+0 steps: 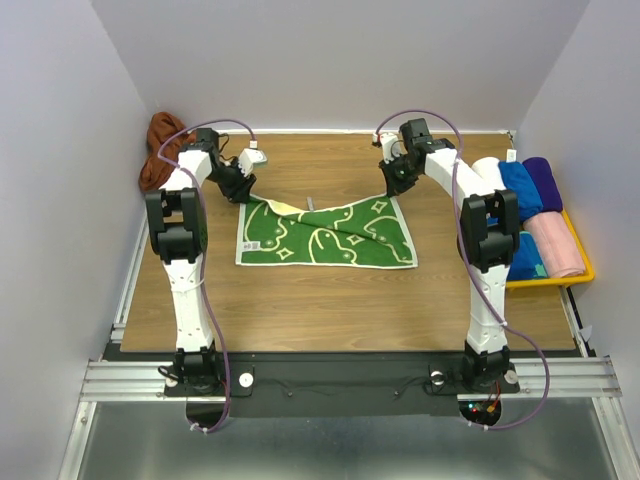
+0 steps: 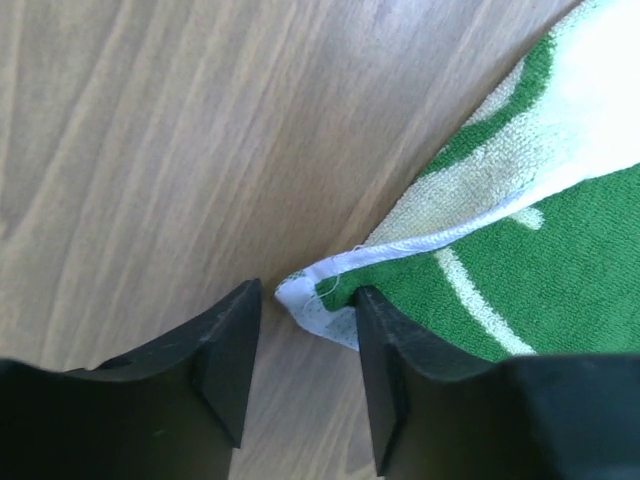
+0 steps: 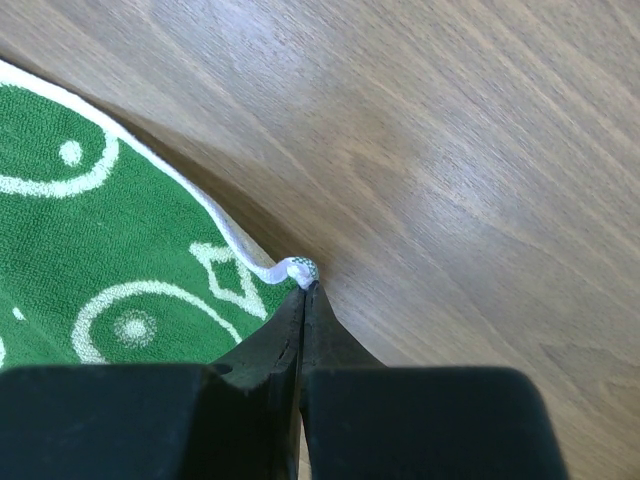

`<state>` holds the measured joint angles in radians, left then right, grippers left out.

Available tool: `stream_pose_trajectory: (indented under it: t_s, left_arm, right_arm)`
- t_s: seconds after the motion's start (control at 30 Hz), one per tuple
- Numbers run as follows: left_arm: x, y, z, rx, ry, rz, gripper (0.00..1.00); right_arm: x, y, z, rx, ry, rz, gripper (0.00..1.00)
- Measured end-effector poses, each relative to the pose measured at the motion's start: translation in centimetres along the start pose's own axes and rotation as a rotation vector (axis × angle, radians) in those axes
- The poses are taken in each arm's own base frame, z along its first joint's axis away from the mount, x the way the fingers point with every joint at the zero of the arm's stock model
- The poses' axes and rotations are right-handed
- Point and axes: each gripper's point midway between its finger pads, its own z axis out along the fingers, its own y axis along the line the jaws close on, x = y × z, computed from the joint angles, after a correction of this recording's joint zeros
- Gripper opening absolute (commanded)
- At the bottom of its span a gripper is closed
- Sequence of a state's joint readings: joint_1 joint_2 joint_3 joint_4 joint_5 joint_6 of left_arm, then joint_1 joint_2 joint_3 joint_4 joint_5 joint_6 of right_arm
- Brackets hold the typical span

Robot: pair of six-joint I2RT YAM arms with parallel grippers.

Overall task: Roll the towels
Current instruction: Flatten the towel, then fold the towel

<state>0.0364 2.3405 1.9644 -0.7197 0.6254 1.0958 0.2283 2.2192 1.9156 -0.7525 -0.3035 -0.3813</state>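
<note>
The cream-patterned green towel (image 1: pixel 325 235) lies spread on the table's middle, its far edge lifted and wrinkled. My left gripper (image 1: pixel 243 190) is open at the towel's far left corner. In the left wrist view that white-hemmed corner (image 2: pixel 310 300) sits between the fingertips of the gripper (image 2: pixel 308 305), and its right finger rests on the cloth. My right gripper (image 1: pixel 393 185) is shut on the far right corner, and the right wrist view shows the hem (image 3: pixel 295 268) pinched at the tips of the gripper (image 3: pixel 305 290). The rust-brown towel (image 1: pixel 158 150) lies bunched at the back left corner.
A yellow tray (image 1: pixel 590 270) at the right edge holds rolled towels: white (image 1: pixel 487 172), blue (image 1: pixel 520 188), purple (image 1: pixel 543 180), pink (image 1: pixel 555 245) and a teal one. Walls close in the table at the left, back and right.
</note>
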Motion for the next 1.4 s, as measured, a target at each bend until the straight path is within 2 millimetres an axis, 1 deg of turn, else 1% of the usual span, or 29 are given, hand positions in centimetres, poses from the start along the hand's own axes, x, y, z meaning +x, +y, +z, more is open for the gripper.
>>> stream_pose_trajectory:
  t_s: [0.03, 0.13, 0.17, 0.2, 0.23, 0.27, 0.4, 0.5, 0.53, 0.6, 0.67, 0.7, 0.77, 0.83, 0.93, 0.97, 1.03, 1.17, 1.23, 1.3, 1.33, 1.4]
  left_arm:
    - [0.1, -0.1, 0.1, 0.005, 0.000, -0.003, 0.47]
    - [0.1, -0.3, 0.2, 0.016, -0.006, -0.003, 0.32]
    - [0.0, -0.4, 0.2, 0.019, -0.008, -0.003, 0.19]
    - [0.0, -0.4, 0.3, 0.022, -0.009, -0.001, 0.13]
    - [0.0, -0.5, 0.3, 0.026, -0.011, 0.002, 0.04]
    - [0.0, -0.5, 0.3, 0.027, -0.012, -0.002, 0.00]
    - [0.0, -0.6, 0.2, 0.027, -0.015, -0.006, 0.00]
    - [-0.1, -0.4, -0.2, 0.021, -0.019, -0.015, 0.00]
    - [-0.1, -0.4, -0.5, 0.018, -0.020, -0.018, 0.00]
    - [-0.5, -0.3, -1.6, 0.001, -0.026, -0.018, 0.00]
    - [-1.3, -0.9, -3.3, -0.016, -0.042, -0.016, 0.00]
    - [-1.5, -1.1, -3.7, -0.018, -0.045, -0.014, 0.00]
    - [-2.8, -1.7, -5.5, -0.043, -0.067, 0.007, 0.00]
    - [-3.7, -2.3, -6.9, -0.065, -0.080, 0.026, 0.00]
    - [-3.9, -2.9, -7.8, -0.086, -0.078, 0.035, 0.00]
    - [-3.6, -3.0, -7.8, -0.093, -0.077, 0.036, 0.00]
    - [-2.5, -3.7, -7.2, -0.083, -0.062, 0.019, 0.00]
    - [0.9, -6.5, -5.1, -0.022, -0.007, -0.036, 0.00]
    - [1.9, -7.5, -4.8, -0.002, 0.012, -0.054, 0.00]
    - [2.5, -8.6, -5.0, 0.003, 0.021, -0.058, 0.00]
    - [2.5, -8.9, -5.2, 0.001, 0.021, -0.054, 0.00]
    - [2.2, -9.4, -6.2, -0.017, 0.018, -0.038, 0.00]
  right_arm:
    - [0.0, 0.0, 0.0, 0.000, 0.000, 0.000, 0.01]
    - [0.0, 0.0, 0.0, 0.000, 0.000, 0.000, 0.01]
    - [0.0, 0.0, 0.0, 0.000, 0.000, 0.002, 0.01]
    - [0.0, 0.0, 0.0, 0.000, 0.000, 0.004, 0.01]
    - [0.0, 0.0, 0.0, 0.000, 0.000, 0.005, 0.01]
    - [0.0, -0.1, 0.0, 0.000, -0.001, 0.007, 0.01]
    - [0.3, -0.8, -0.3, 0.001, -0.006, 0.035, 0.01]
    - [0.5, -2.1, -1.1, 0.003, -0.021, 0.071, 0.01]
    - [0.5, -2.8, -1.7, 0.008, -0.031, 0.086, 0.01]
    - [0.3, -3.8, -2.9, 0.011, -0.059, 0.109, 0.00]
    - [-0.2, -4.5, -4.5, 0.007, -0.100, 0.126, 0.00]
    - [-0.5, -4.6, -5.4, 0.001, -0.121, 0.128, 0.01]
    - [-0.9, -4.4, -6.8, -0.010, -0.154, 0.127, 0.01]
    - [-0.8, -3.5, -7.8, -0.034, -0.167, 0.120, 0.01]
    - [-0.7, -2.7, -7.9, -0.067, -0.172, 0.113, 0.01]
    - [-0.5, -2.3, -7.6, -0.082, -0.170, 0.112, 0.01]
    - [0.3, -1.8, -7.2, -0.106, -0.154, 0.119, 0.01]
    - [1.5, -1.1, -6.5, -0.141, -0.129, 0.123, 0.01]
    - [2.3, -0.8, -6.2, -0.154, -0.116, 0.119, 0.01]
    - [3.4, -0.3, -5.8, -0.171, -0.092, 0.122, 0.01]
    - [4.2, 0.0, -5.6, -0.179, -0.076, 0.120, 0.01]
    - [5.3, 0.5, -5.5, -0.189, -0.056, 0.119, 0.01]
